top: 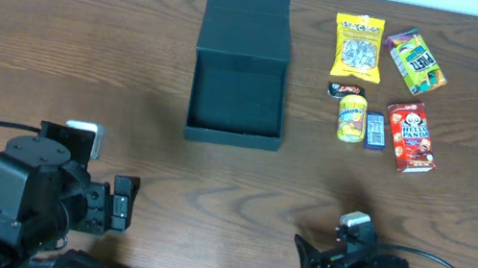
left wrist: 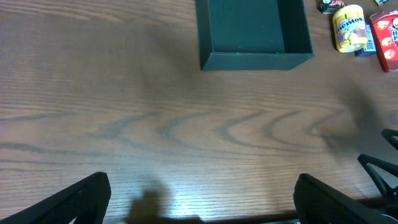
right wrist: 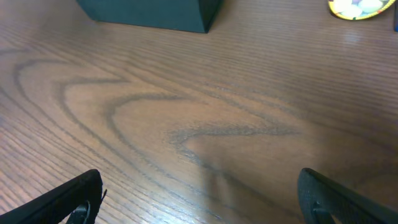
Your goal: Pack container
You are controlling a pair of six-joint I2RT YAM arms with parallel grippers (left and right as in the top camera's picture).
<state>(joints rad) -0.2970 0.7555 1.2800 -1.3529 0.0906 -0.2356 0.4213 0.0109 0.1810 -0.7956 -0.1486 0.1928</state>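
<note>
Left hand (top: pixel 124 203), right hand (top: pixel 301 259) wide, empty; container (top: pixel 232 137) well beyond both.

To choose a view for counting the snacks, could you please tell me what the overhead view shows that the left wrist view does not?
Only overhead: the yellow bag, the green pack and the open lid of the container. Only left wrist: no extra item, just a closer look at the container's near wall. Both: the container, the yellow tub, the blue pack and the red box, which the wrist view crops.
</note>
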